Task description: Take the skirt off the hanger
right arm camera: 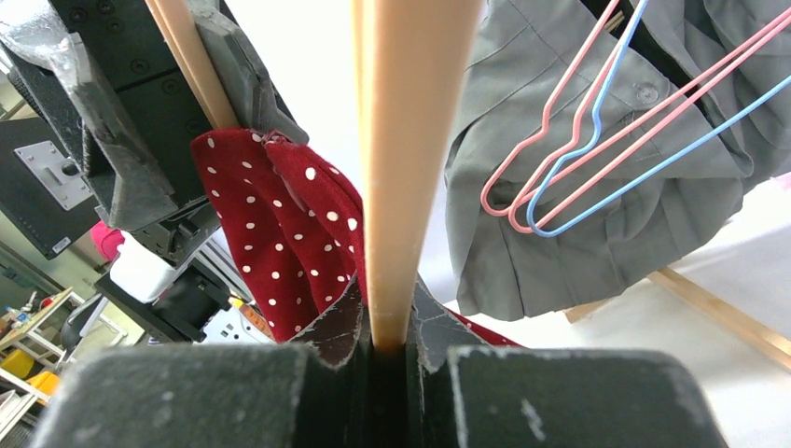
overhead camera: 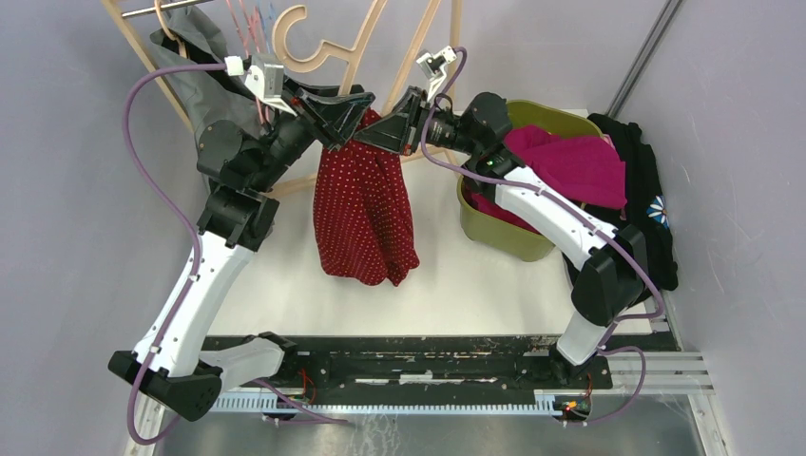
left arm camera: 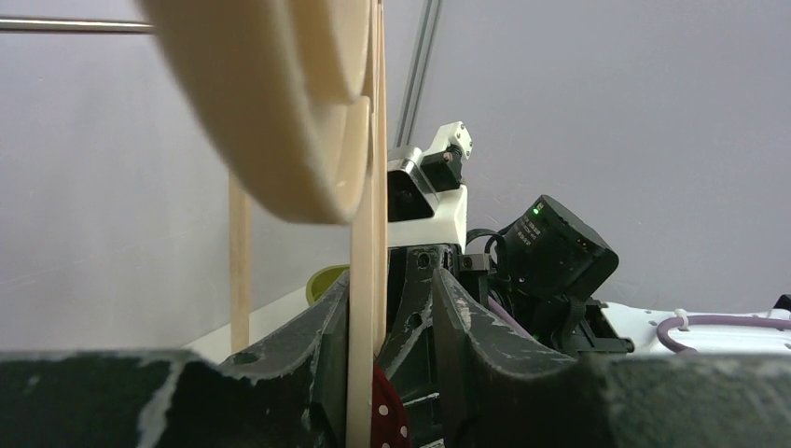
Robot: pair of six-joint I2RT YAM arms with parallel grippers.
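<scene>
While the skirt (overhead camera: 366, 214), red with white dots, hangs on its wooden hanger (right arm camera: 401, 140), both hands sit right at its top edge, one on each side, up over the back of the bench (overhead camera: 447, 285). Up there the right hand (right arm camera: 387, 313) is clenched on the skirt's top edge, cloth pinched tight between both fingers. In its wrist view the skirt cloth bunches just left of the wood and reaches down to both fingers. Opposite, the left hand (left arm camera: 392, 285) is released: hanger wood lies against one finger, clear gap to the other, a bit of red dotted cloth showing low between them. From above, the skirt drops straight down from between the two hands. Can't tell if the hem touches the bench. Grey garment (overhead camera: 195, 76) and pink and blue wire hangers (right arm camera: 578, 159) hang on the rack behind, to the left. Green bin (overhead camera: 504, 233) stands right of the skirt with magenta cloth (overhead camera: 570, 161) piled in it and a black garment (overhead camera: 646, 190) beside it.
</scene>
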